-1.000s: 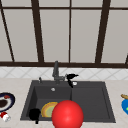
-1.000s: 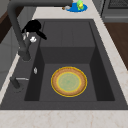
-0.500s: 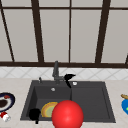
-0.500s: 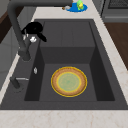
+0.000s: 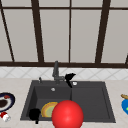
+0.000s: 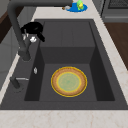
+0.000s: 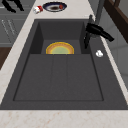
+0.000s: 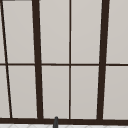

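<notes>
My right hand (image 5: 70, 76) is at the back of the sink (image 5: 100, 117), just beside the faucet (image 5: 55, 71) on its right side. In the left side view this hand (image 6: 33, 28) is close to the faucet column (image 6: 17, 32), and in the right side view it (image 7: 96, 30) reaches toward the faucet (image 7: 98, 11) from the sink side. It seems that the fingers are curled near the lever or the base of the faucet, but I cannot tell if they really hold it, because the hand is only a dark shape there.

My left hand (image 5: 34, 114) hangs in front of the bench, off to the left. The fingers look bent and relaxed, and they hold nothing. In the right side view I see it (image 7: 11, 5) out past the far end of the sink.

A yellow plate (image 6: 69, 81) lies flat on the bottom of the left basin. A big red ball (image 5: 67, 115) is in front of it in the front view and covers a part of the plate (image 5: 48, 108).

On the bench (image 5: 15, 82), left of the sink, there is a dark plate with food (image 5: 5, 101) and a small red and white thing (image 5: 5, 116) near it. On the right side is a blue dish (image 5: 125, 105).
</notes>
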Controlling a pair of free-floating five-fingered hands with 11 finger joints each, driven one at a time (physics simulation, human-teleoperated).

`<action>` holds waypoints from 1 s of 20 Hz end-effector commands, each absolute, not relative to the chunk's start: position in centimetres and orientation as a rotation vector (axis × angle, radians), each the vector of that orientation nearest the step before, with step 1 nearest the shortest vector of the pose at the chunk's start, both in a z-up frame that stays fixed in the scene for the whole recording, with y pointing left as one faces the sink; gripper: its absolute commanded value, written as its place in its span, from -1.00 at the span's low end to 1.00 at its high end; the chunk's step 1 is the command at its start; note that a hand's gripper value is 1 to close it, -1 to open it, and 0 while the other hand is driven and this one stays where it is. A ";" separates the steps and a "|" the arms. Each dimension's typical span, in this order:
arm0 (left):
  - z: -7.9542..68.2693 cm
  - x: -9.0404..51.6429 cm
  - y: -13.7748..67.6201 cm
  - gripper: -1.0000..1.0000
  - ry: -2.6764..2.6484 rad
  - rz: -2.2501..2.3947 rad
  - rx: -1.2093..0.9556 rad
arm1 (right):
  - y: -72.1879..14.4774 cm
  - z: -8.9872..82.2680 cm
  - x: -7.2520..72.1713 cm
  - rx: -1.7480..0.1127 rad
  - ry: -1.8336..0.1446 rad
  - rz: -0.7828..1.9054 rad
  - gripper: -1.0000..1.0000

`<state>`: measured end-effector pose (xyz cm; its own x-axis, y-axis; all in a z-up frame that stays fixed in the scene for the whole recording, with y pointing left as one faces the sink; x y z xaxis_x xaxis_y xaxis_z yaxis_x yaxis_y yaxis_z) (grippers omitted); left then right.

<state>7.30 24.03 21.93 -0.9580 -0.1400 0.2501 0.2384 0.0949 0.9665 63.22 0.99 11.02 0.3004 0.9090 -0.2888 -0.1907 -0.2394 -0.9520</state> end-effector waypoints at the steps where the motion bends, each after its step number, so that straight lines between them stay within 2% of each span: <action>1: 21.9 7.3 24.0 0.00 -2.098 -1.940 -0.098 | 1.0 10.2 63.3 -1.378 -0.860 1.224 -1.00; 7: 21.9 7.3 24.0 0.00 -2.098 -1.940 -0.098 | 0.6 8.8 62.9 -1.393 -0.940 1.211 -1.00; 10: 21.9 7.3 24.0 0.00 -2.098 -1.940 -0.098 | 0.6 8.7 62.8 -1.446 -0.830 1.190 -1.00; 13: 21.9 7.3 24.0 0.00 -2.098 -1.940 -0.098 | 3.1 8.9 62.1 -1.474 -0.822 1.201 -1.00; 20: 21.9 7.3 24.0 0.00 -2.098 -1.940 -0.098 | 4.0 7.0 61.3 -1.464 -0.914 1.277 -1.00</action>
